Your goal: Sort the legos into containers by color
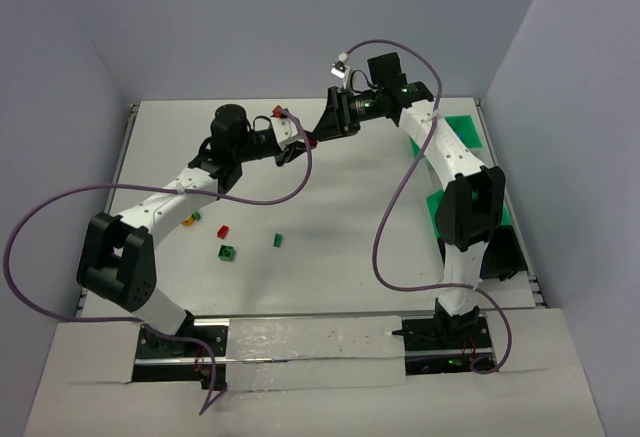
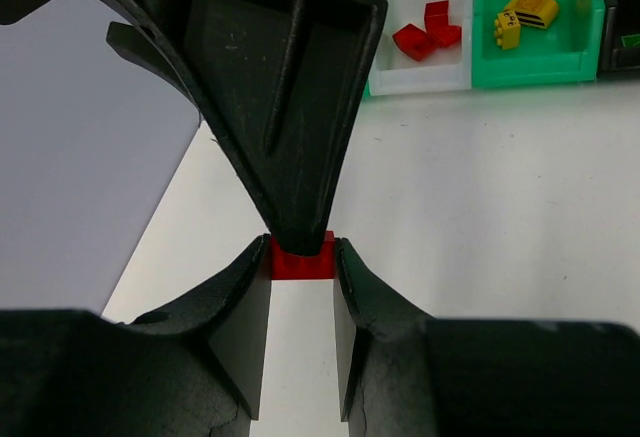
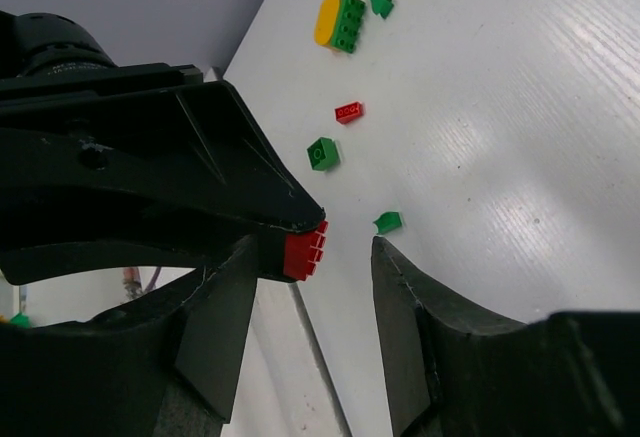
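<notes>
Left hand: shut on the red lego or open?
Shut: the left hand clamps the red lego from both sides, left wrist view.

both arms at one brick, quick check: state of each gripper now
left gripper: shut on red brick
right gripper: open, jaws either side of the brick

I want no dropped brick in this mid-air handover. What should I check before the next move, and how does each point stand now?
1. Left tool holds the red brick: ok, clamped between its fingers.
2. Brick sits between the fingers of the right tool: ok.
3. Right tool shut on the brick: not ok, a gap shows beside one finger.
4. Bin with red bricks has room: ok, bare floor shows.
5. Way to that bin free: cannot tell.
</notes>
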You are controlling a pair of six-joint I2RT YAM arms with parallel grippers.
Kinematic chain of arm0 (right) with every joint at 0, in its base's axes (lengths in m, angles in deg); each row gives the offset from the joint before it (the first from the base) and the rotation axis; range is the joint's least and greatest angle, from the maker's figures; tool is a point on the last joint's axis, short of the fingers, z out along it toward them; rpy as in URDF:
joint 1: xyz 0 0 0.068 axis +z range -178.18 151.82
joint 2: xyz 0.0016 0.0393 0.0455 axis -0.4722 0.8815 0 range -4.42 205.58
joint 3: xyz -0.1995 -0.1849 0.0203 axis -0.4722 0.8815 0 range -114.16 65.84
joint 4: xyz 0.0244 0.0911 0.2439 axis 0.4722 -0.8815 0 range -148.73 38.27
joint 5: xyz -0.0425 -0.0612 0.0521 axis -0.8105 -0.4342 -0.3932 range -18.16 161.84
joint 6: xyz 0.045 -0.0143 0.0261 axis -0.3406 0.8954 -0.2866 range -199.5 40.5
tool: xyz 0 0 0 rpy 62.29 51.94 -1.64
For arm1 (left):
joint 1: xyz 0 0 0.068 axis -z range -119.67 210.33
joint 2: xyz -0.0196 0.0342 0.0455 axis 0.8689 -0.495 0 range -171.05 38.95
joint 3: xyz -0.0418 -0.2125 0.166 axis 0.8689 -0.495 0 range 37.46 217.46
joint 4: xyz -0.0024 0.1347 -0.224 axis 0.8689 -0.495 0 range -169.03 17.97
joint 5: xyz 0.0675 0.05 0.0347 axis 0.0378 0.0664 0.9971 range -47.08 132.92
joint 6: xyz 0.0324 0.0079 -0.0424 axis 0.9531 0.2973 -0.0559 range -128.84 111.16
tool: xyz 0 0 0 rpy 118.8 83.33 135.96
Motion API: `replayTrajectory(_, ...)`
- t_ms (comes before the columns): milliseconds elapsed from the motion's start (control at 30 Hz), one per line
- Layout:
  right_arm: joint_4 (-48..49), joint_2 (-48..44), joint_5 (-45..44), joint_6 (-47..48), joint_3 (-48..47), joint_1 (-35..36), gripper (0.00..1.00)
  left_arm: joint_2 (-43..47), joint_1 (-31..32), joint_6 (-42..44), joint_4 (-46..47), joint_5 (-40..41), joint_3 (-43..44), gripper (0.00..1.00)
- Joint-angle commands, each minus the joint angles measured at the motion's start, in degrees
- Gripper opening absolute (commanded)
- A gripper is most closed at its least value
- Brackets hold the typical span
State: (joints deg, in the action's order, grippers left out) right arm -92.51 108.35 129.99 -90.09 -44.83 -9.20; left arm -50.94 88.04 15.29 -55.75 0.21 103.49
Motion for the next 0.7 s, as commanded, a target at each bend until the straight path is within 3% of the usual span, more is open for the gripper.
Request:
replayTrajectory(0,0.35,-0.42,0.89,1.23,-2.47,1.04,0.55,1.9,0.25,-1.81,4.16,0.97,2.68,0.0)
replayTrajectory(300,0.96,-0.01,0.65,0.45,-3.2,1.35,0.34,1.12,0.53,-2.94,5.17,1.23,3.76,0.0)
replayTrajectory(400,1.33,0.08,0.72,0.21,-3.25,1.5,0.22,1.21,0.69,-3.03,5.16,1.15,3.75,0.01)
replayTrajectory(433,1.46,0.01,0.53,0.14,-3.51,1.57,0.12,1.27,0.75,-3.03,5.03,1.42,3.69,0.05)
replayTrajectory(467,1.5,-0.01,0.47,0.12,-3.65,1.59,0.09,1.29,0.77,-3.03,4.99,1.74,3.67,0.07)
replayTrajectory(500,1.43,-0.07,0.22,0.19,-3.74,1.59,0.03,1.29,0.77,-3.16,4.67,2.03,3.8,0.19)
replayTrajectory(533,1.35,-0.22,-0.07,0.59,-3.82,1.52,0.0,1.29,0.84,-3.58,4.3,3.18,3.84,0.41)
replayTrajectory(600,0.68,-0.74,-0.82,1.25,-3.79,1.07,0.0,1.29,0.86,-4.62,3.76,5.18,4.06,0.6)
replayTrajectory(633,-0.03,-1.13,-1.33,2.19,-3.64,0.66,0.0,1.36,0.86,-5.46,3.09,6.6,4.29,0.87)
replayTrajectory(667,-0.53,-1.78,-1.95,2.87,-3.21,-0.23,0.0,1.33,0.64,-5.99,1.58,8.62,4.97,0.98)
